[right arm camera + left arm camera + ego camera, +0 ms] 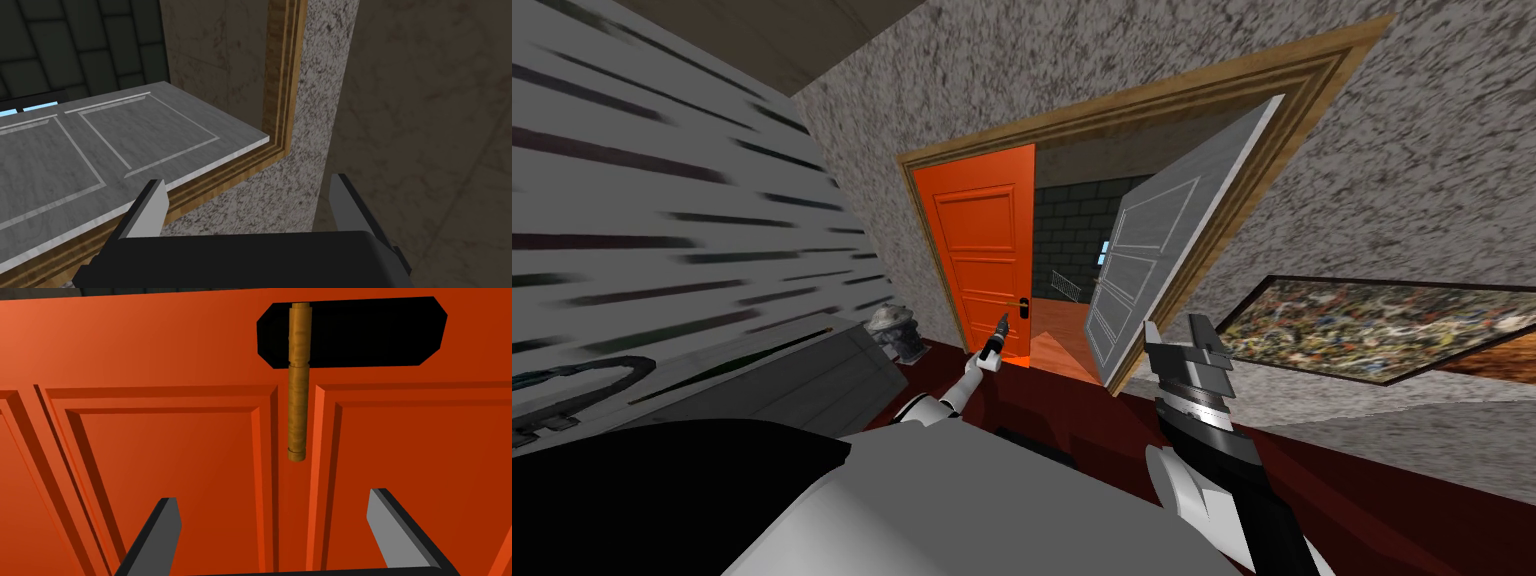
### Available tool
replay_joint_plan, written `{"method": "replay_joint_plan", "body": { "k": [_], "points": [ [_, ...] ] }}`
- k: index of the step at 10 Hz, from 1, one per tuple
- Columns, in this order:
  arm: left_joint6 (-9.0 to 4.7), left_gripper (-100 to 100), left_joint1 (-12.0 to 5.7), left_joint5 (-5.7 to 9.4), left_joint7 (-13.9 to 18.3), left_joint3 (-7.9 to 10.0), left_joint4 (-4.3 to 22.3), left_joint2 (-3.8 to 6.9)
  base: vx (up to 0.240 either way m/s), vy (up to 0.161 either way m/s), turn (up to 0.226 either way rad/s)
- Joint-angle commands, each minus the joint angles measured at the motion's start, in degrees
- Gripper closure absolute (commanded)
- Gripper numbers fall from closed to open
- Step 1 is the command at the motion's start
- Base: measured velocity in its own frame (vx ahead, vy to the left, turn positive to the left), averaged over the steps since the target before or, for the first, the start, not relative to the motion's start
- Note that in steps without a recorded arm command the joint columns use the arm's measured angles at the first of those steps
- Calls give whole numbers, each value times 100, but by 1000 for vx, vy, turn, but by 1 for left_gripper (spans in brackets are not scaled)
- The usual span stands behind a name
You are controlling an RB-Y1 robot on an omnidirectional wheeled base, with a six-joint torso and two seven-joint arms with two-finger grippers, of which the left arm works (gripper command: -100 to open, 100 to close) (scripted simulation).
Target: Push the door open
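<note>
Both are held released: left hand (272, 500) at the orange door (977, 260) mid-frame, right hand (247, 181) by the grey door (1152, 250).

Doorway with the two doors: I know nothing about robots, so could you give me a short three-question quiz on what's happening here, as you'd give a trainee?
1. True or false: the grey door is swung open further than the orange door.
2. The left gripper faces a brown handle. Which door is it on? A orange, B grey, C neither.
3. Fill in: the right gripper, up by the grey door's edge, has its fingers ____ (open or shut).

Key: 1 true; 2 A; 3 open.
</note>
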Motion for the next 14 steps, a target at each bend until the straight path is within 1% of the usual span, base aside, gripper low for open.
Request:
{"method": "replay_joint_plan", "body": {
  "k": [1,5,7,8,10,14],
  "points": [
    [5,-100,-116,17,-5,-4,209,12,96,25,-20],
    [-5,-100,-382,54,-5,-10,673,43,80,13,-13],
    [-13,-100,-568,79,-4,-14,998,64,120,5,-18],
    [-38,-100,-540,72,5,-16,957,65,61,-5,-1],
    [-52,-100,-550,78,1,5,990,72,142,6,-23],
    [-78,-100,-552,87,-12,56,1030,84,212,16,-26]
  ]
}}
